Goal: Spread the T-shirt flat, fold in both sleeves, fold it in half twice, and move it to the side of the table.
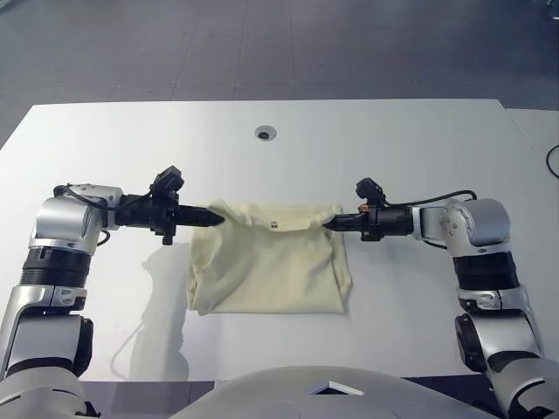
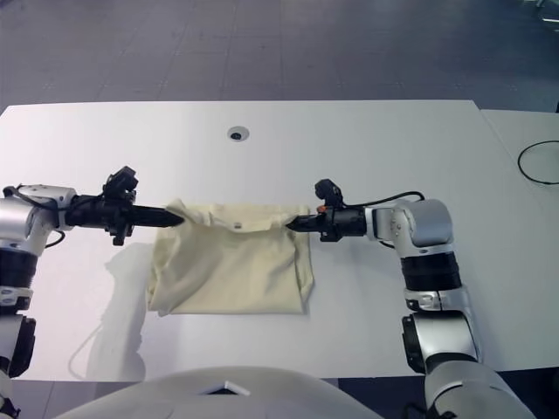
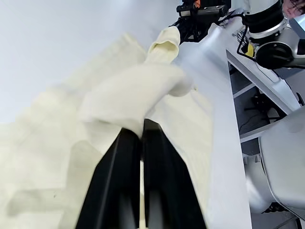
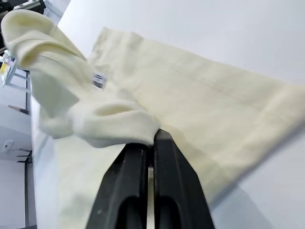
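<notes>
Cream T-shirt (image 1: 266,262) stretched between grippers, left gripper (image 1: 216,216) — right gripper (image 1: 330,223) — each pinching a top corner

The T-shirt (image 1: 266,262) lies on the table (image 1: 393,148) near my edge. My left gripper (image 1: 217,218) pinches its far left corner, my right gripper (image 1: 330,224) the far right. A cable port (image 1: 265,133) sits behind it.

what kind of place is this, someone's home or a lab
Most likely a lab or office test space rather than a home: a large plain white table with a round cable port set into it, and a grey tiled floor beyond.
</notes>
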Controlling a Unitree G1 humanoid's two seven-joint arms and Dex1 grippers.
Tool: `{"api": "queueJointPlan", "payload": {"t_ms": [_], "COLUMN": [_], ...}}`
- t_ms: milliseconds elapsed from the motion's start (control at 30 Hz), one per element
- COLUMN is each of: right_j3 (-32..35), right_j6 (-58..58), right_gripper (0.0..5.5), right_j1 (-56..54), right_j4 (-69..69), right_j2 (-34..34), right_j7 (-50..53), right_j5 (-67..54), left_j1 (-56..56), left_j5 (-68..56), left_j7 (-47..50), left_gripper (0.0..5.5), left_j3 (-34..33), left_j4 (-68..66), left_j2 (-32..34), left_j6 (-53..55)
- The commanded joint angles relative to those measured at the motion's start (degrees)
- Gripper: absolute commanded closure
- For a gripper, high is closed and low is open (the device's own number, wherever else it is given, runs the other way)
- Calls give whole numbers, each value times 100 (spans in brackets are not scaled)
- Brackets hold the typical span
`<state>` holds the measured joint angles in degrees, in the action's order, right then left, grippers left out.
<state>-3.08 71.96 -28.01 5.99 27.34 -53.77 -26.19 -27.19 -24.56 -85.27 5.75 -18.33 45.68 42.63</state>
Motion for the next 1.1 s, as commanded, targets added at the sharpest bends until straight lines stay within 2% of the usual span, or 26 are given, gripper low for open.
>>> {"api": "queueJointPlan", "payload": {"t_ms": [33,467,500,567,700,900,1000,1100], "right_j3": [-117,-304,-312,-182,375,1051,469,-171], "right_j6": [-365,-1322,-1431,-1621,-1905,-2442,-2966,-3579], "right_gripper": [549,549,519,498,430,339,290,243], "right_j1": [-351,-1380,-1444,-1510,-1639,-1772,-1321,-965], "right_j4": [557,2322,2508,2812,3177,3170,2307,1637], "right_j2": [76,-521,-558,-621,-795,-1021,-861,-679], "right_j7": [14,167,271,486,768,1307,1058,695], "right_j5": [78,335,435,513,325,170,581,993], "left_j1": [-208,-623,-668,-831,-1063,-1082,-797,-112], "left_j5": [150,533,579,688,866,876,685,386], "left_j7": [-2,328,434,702,1025,1203,1443,2016], "left_gripper": [550,550,524,499,429,334,284,235], "left_j3": [68,181,160,88,14,-256,-573,-924], "left_j4": [-400,-1388,-1524,-1947,-2634,-2792,-1973,-60], "left_j2": [-2,-331,-369,-478,-627,-655,-581,-659], "left_j6": [-159,-559,-586,-667,-877,-1054,-911,-441]}}
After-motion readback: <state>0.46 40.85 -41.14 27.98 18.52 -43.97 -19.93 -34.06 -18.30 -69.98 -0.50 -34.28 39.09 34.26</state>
